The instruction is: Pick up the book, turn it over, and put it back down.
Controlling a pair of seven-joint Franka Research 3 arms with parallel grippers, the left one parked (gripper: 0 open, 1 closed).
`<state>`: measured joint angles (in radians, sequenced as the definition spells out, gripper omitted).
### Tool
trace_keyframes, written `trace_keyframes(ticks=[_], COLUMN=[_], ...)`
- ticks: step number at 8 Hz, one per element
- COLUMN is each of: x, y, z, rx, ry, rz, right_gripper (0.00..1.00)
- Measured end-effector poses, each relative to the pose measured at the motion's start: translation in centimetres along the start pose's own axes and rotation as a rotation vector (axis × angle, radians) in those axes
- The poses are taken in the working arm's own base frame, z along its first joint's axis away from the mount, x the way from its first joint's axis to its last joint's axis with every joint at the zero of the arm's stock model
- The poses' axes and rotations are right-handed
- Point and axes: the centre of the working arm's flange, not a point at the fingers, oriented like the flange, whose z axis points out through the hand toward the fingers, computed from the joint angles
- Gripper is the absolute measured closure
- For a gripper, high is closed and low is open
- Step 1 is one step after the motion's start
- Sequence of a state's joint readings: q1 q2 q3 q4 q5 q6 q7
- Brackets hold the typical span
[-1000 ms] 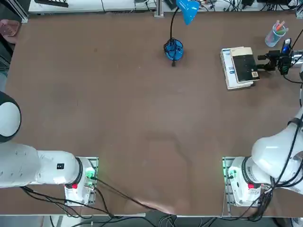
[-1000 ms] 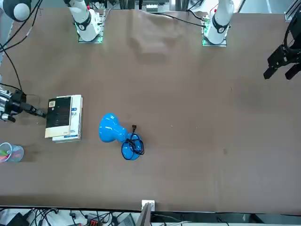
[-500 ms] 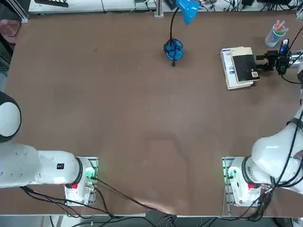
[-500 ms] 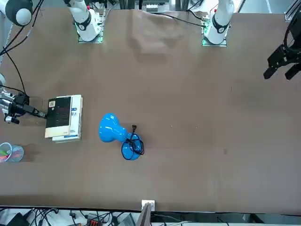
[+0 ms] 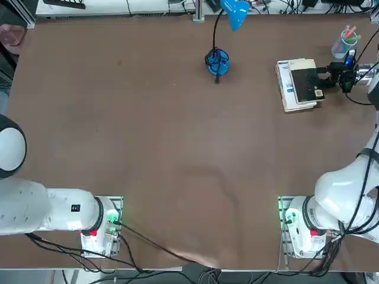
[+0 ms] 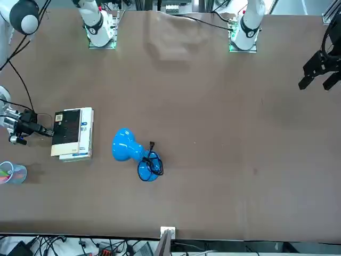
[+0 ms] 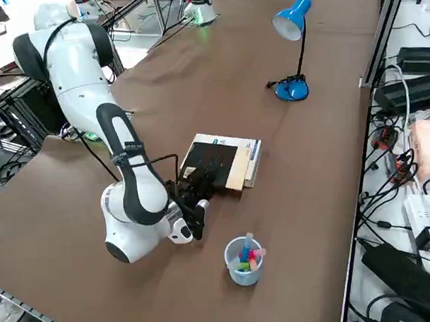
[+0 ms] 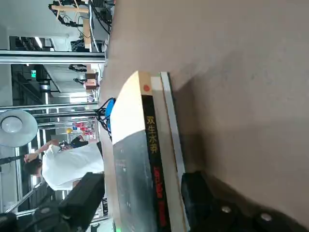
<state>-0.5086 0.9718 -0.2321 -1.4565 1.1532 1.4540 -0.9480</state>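
Overhead, the right hand (image 5: 324, 76) reaches in from the right of the black book (image 5: 305, 84), its fingers level and pointing at that book's right edge. The right arm (image 5: 349, 180) rises from its base, nearer the robot than the book, and runs up along the counter (image 5: 177, 148) to the book's right, loose cables draped along it. Beneath the book lies a larger white book (image 5: 286, 89), jutting out on its left. A cup of coloured sticks (image 5: 345, 44) stands beyond and right of the book, near the hand; a blue lamp (image 5: 217, 61) is well off to its left.

From the front, the hand stays low beside the book, and nothing stands between them.

From the right side, the forearm slopes down toward the book, the wrist bent and close to the counter.

At the wrist, the hand is open, one finger over the book's cover side and the other past the white book's underside, the spines lying between; whether either touches, I can't tell. Beyond the book, a person in a white top (image 8: 72, 166) is in the room.
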Motion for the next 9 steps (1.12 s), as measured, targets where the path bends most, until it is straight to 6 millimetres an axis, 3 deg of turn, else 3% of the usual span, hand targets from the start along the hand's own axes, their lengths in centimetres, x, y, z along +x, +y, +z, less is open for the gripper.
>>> trace_keyframes(ticks=[3, 6, 7, 8, 9], x=[0.15, 0.14, 0.11, 0.03, -0.09], y=[-0.11, -0.22, -0.15, 0.08, 0.28], z=[0.13, -0.18, -0.13, 0.02, 0.2], rx=[0.012, 0.031, 0.033, 0.036, 0.042], ry=[-0.004, 0.007, 0.007, 0.005, 0.0], rz=[-0.005, -0.014, -0.031, -0.043, -0.044], right_gripper=[0.12, 0.31, 0.42, 0.69, 0.8])
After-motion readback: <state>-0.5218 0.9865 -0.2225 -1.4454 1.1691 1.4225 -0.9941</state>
